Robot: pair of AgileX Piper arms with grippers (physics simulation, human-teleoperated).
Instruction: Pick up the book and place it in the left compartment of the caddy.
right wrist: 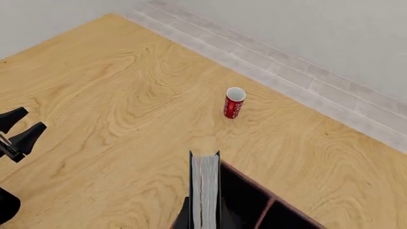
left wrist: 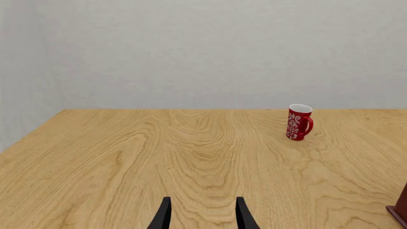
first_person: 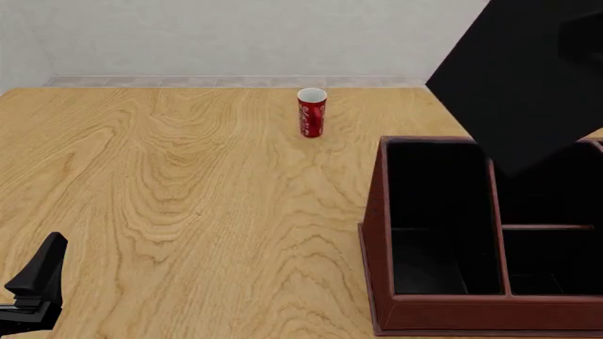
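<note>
A: What colour is the worktop (first_person: 188,212)?
B: Light honey oak with swirling darker grain loops.
A: And the cup at 12 o'clock?
B: The cup (first_person: 312,112) is red with a white scrolling pattern and a white inside rim.
A: The caddy (first_person: 377,233) at 4 o'clock?
B: Dark red-brown outside; the left compartment (first_person: 433,219) and the other sections are lined black.
A: The book (first_person: 527,78)?
B: Plain black covers, and the right wrist view shows white page edges with fine grey lines.
A: Anything else?
B: The left fingers (left wrist: 163,215) are black; the wall (first_person: 236,35) is pale grey-white over a light grey tiled strip.
</note>
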